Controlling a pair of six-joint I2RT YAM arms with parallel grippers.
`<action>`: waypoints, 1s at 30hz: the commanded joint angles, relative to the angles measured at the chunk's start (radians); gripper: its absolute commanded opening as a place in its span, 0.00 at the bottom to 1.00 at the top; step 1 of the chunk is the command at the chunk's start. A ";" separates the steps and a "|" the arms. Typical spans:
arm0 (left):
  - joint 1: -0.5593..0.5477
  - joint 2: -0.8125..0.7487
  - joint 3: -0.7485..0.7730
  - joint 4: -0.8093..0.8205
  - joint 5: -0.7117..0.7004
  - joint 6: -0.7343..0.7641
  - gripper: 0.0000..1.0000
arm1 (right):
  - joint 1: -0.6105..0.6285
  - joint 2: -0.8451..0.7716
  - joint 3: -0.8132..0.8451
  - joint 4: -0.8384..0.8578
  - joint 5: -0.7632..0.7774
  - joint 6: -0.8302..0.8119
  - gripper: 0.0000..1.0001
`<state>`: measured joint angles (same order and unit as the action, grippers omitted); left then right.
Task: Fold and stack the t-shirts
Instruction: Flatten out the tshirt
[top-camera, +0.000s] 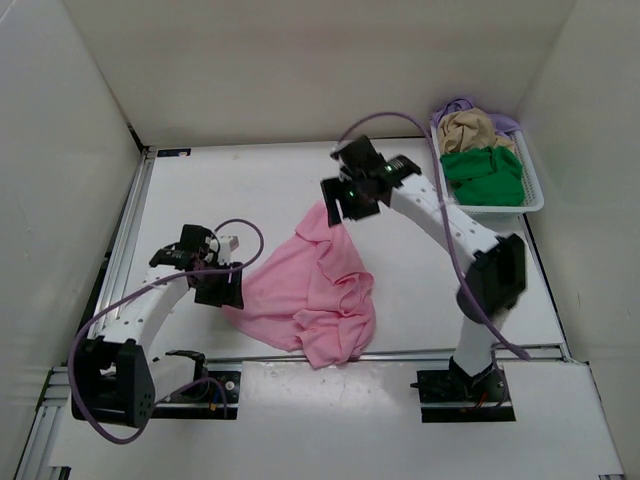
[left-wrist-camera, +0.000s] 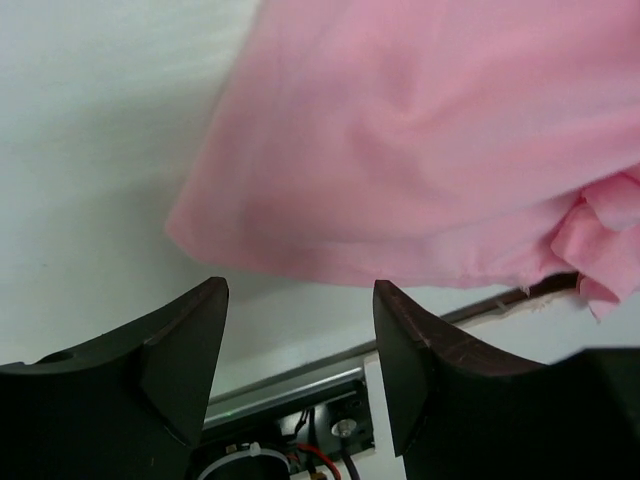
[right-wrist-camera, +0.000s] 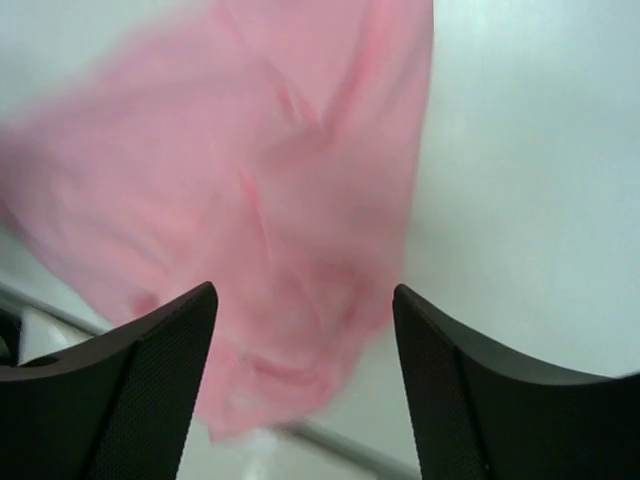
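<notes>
A crumpled pink t-shirt (top-camera: 312, 288) lies on the white table between the arms, reaching to the front edge. My left gripper (top-camera: 222, 292) is at its left edge. In the left wrist view this gripper (left-wrist-camera: 300, 300) stands open with nothing between the fingers, and the pink t-shirt (left-wrist-camera: 420, 150) lies just beyond the tips. My right gripper (top-camera: 338, 208) hovers over the shirt's far corner. In the right wrist view it (right-wrist-camera: 305, 305) is open and empty, the pink t-shirt (right-wrist-camera: 250, 200) blurred beneath it. Green (top-camera: 485, 176), tan (top-camera: 475, 130) and purple (top-camera: 455, 103) t-shirts sit bunched in the basket.
A white mesh basket (top-camera: 535, 198) stands at the back right corner. White walls close in the table on the left, back and right. A metal rail (top-camera: 420, 352) runs along the front edge, with the arm bases just in front of it.
</notes>
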<state>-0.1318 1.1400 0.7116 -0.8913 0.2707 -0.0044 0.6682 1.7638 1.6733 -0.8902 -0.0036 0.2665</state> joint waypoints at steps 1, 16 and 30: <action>0.024 0.035 0.035 0.115 -0.047 0.004 0.71 | 0.019 0.228 0.290 -0.007 0.037 -0.007 0.72; 0.034 0.294 -0.009 0.261 -0.091 0.004 0.63 | 0.097 0.675 0.556 0.128 0.108 0.128 0.67; 0.043 0.331 0.077 0.261 -0.126 0.004 0.10 | 0.082 0.646 0.571 0.109 0.169 0.105 0.00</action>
<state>-0.0971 1.4784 0.7631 -0.6724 0.1902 -0.0078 0.7769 2.4611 2.1960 -0.7853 0.1165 0.3866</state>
